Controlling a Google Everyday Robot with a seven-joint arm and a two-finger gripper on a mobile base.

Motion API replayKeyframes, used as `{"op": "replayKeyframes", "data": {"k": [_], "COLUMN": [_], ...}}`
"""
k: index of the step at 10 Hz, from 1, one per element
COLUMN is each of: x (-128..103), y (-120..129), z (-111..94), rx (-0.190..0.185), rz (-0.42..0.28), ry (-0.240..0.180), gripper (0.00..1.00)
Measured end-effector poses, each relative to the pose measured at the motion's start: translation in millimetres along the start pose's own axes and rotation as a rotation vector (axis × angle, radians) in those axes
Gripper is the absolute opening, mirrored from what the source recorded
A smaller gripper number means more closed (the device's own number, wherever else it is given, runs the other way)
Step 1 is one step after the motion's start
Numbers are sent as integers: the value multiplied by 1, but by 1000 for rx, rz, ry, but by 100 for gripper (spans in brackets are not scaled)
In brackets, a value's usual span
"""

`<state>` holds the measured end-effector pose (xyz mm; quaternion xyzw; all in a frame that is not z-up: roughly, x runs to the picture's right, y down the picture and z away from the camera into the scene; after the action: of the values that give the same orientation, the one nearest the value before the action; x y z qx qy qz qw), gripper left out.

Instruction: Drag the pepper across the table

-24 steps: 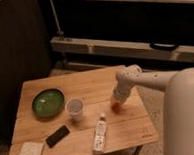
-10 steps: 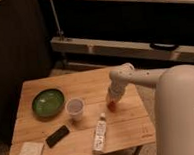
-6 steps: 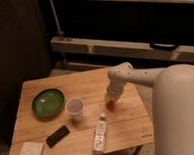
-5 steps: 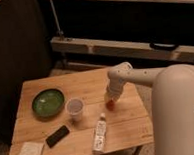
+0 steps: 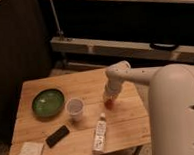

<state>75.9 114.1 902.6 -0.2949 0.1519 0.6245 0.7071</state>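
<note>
The pepper (image 5: 109, 103) is a small red-orange lump on the light wooden table (image 5: 91, 82), right of the white cup (image 5: 75, 107). My gripper (image 5: 110, 96) comes down from the white arm at the right and sits directly on top of the pepper, hiding its upper part. The arm's white body fills the right of the view.
A green bowl (image 5: 47, 103) sits at the table's left. A white bottle (image 5: 100, 134) lies near the front edge below the pepper. A black phone-like slab (image 5: 58, 136) and a pale square pad (image 5: 31, 149) lie at the front left. A dark shelf stands behind the table.
The gripper and the pepper have shifted slightly left across the table, toward the cup. The other objects have not moved.
</note>
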Motion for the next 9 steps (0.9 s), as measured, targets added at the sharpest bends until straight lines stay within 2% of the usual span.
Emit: {"op": "replayKeyframes", "data": {"k": [9], "x": [-12], "y": [15], "z": [4], "rx": [-15], "rz": [-31], "ry": [2], "gripper": [0]}}
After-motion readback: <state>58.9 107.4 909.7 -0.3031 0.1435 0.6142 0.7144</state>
